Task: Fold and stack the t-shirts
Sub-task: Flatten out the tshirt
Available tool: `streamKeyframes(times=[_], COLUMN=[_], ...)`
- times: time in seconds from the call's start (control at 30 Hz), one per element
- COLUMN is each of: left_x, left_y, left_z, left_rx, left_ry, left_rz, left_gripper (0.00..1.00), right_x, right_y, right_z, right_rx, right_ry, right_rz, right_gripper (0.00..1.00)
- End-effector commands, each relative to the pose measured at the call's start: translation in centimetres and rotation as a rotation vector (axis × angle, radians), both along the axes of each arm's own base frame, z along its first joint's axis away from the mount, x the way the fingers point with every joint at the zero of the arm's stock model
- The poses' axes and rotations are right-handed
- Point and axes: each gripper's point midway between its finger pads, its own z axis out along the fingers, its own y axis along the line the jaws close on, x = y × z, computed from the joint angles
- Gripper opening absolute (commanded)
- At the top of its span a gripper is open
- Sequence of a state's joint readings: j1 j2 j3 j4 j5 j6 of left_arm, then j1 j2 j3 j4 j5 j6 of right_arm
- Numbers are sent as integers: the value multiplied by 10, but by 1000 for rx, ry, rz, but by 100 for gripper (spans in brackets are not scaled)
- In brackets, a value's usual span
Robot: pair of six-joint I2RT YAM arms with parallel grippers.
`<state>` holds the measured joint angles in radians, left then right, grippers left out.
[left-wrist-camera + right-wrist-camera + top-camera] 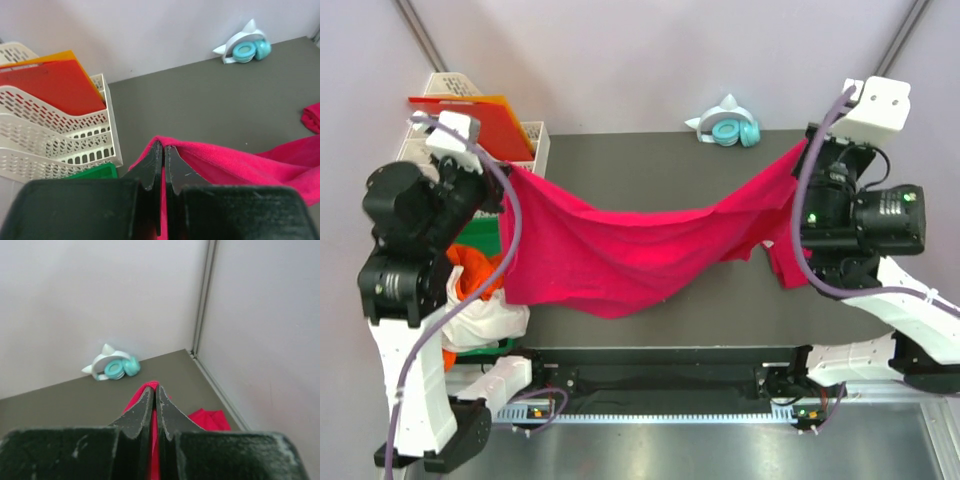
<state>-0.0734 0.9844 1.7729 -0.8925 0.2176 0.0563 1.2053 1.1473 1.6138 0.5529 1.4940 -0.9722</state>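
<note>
One crimson-pink t-shirt [620, 250] hangs stretched across the dark table [650, 165], sagging in the middle. My left gripper [510, 172] is shut on its left end beside the file rack. My right gripper [800, 152] is shut on the right end near the table's back right corner. In the left wrist view the fingers [150, 167] pinch a fold of the t-shirt [240, 162], which runs off to the right from the gripper [163, 146]. The right wrist view shows the gripper [154, 389] closed with the t-shirt [210, 419] between the jaws and trailing below.
A white file rack [450, 100] holding stiff red and orange sheets [475, 120] stands at the back left. Teal cat-ear headphones [728, 128] lie at the table's back edge. A green bin [480, 235] with orange and white cloth [480, 305] sits left of the table.
</note>
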Motion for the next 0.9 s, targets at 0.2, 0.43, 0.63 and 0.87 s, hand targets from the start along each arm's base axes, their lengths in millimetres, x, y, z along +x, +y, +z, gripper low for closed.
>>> streamKeyframes(times=[0.2,0.43,0.63,0.87], left_x=[84,125,126,192], left_y=[22,23,6,2], left_z=[-10,-36,-44,-27], left_rx=[8,13,12,56], left_ry=[39,97,116,71], left_rz=[166,196,134,145], left_gripper=[0,0,0,0], right_x=[68,119,132,199], right_y=[7,23,34,-11], right_z=[4,-31,-60,-59], right_rx=[-67,5,25,130], right_ry=[-1,63,132,133], right_rz=[17,87,115,26], right_gripper=[0,0,0,0])
